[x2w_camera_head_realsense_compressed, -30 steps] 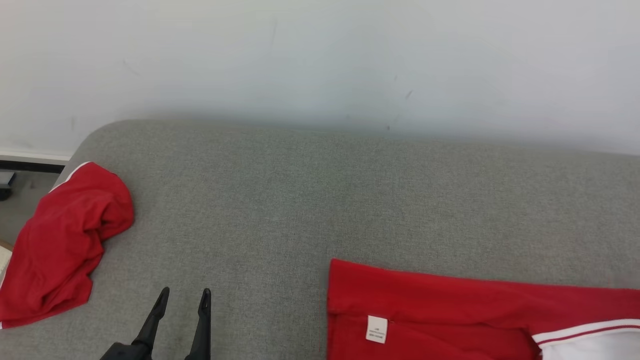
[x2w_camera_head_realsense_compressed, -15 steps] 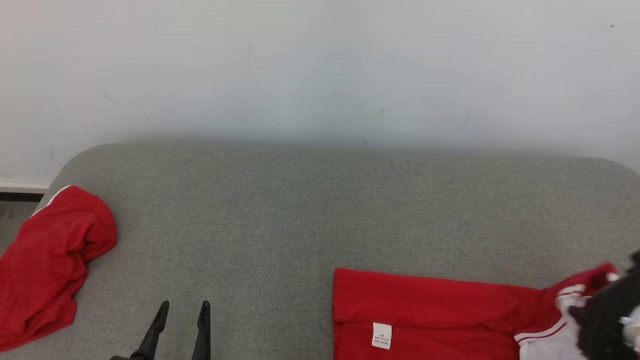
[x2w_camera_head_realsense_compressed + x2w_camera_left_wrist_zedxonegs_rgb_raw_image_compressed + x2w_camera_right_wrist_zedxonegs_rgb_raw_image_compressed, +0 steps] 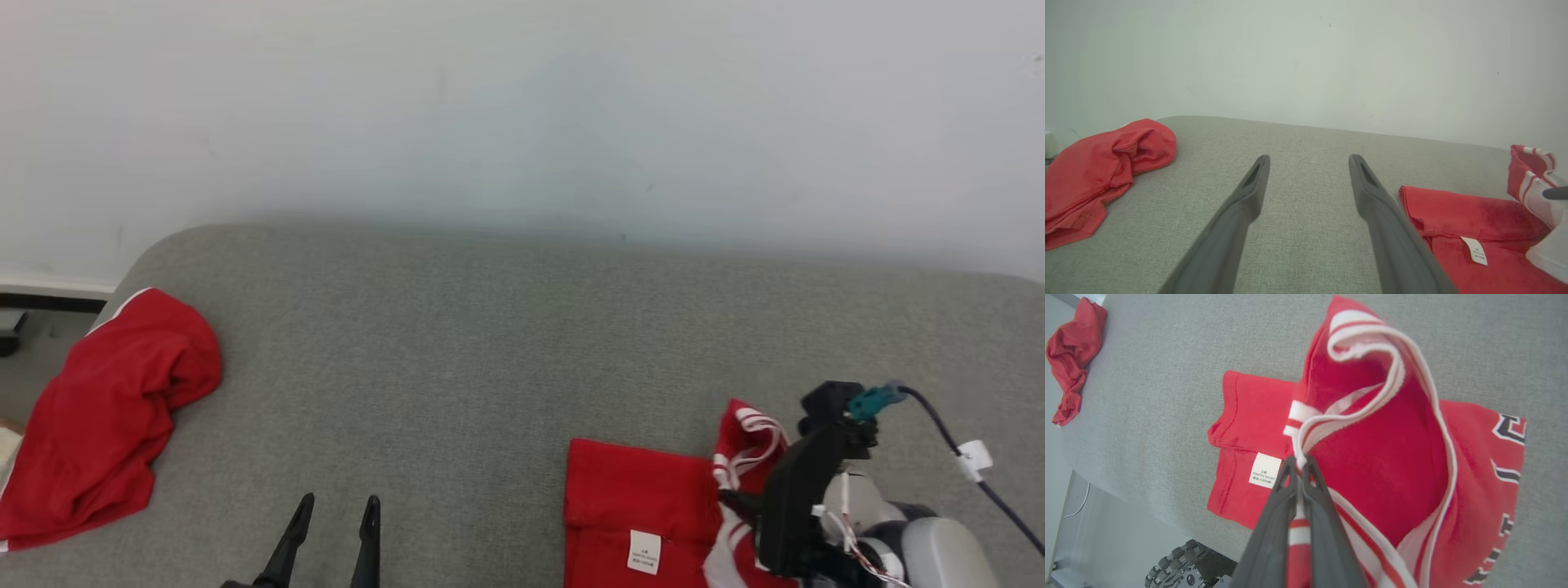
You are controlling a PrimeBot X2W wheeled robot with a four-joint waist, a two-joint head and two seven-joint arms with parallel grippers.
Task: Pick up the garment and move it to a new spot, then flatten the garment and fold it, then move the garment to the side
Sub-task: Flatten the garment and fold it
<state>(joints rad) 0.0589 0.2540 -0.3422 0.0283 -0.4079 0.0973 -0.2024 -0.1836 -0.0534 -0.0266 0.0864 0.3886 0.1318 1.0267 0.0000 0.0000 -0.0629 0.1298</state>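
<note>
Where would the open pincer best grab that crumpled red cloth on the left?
Probably the rolled, puffed-up end of the crumpled red cloth toward the wall, coming from above. That end bulges off the grey cushion, giving the open left pincer a ridge to pinch; the rest lies flatter.

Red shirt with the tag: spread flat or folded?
Partly folded: the right gripper, shut on the striped edge, holds it raised over the shirt; the tagged end lies flat on the cushion.
</note>
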